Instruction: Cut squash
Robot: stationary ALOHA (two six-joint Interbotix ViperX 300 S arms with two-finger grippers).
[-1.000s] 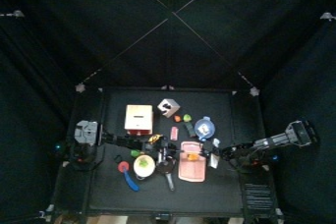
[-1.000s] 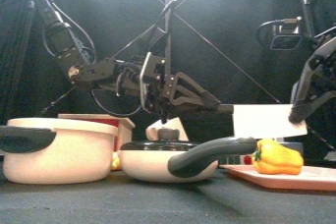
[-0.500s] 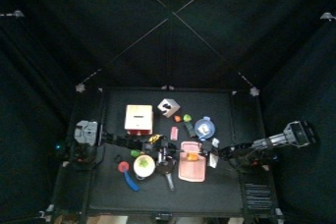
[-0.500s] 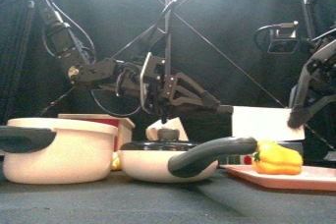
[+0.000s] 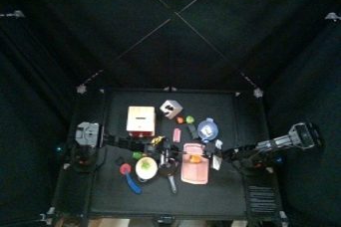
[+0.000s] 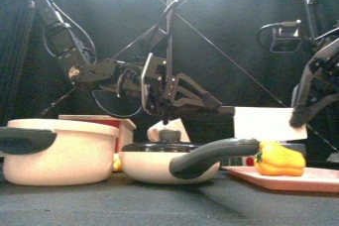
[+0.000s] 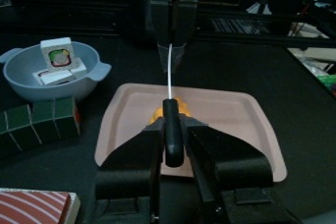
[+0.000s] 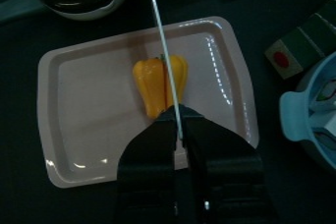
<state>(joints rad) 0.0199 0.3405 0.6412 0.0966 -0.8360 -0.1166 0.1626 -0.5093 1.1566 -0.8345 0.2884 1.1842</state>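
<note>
The squash (image 8: 160,83), small and orange-yellow, lies in the middle of the pink cutting board (image 8: 92,120). It also shows in the front view (image 6: 279,158) and peeks out beside the handle in the left wrist view (image 7: 155,116). My left gripper (image 7: 168,135) is shut on a knife with a black handle (image 7: 168,120), its thin blade pointing over the board (image 7: 237,130). My right gripper (image 8: 176,130) hangs over the board's right edge, jaws drawn together on a thin pale blade (image 8: 160,41) that runs across the squash.
A cream pot (image 6: 59,151) and a lidded pan with a black handle (image 6: 166,161) stand at the table's front. A blue bowl (image 7: 55,71) with a white-green thing and green blocks (image 7: 33,125) sit beside the board. A red-and-white box (image 5: 139,118) stands further back.
The right arm has shifted slightly in the front view. The left arm, the squash and the board have not moved.
</note>
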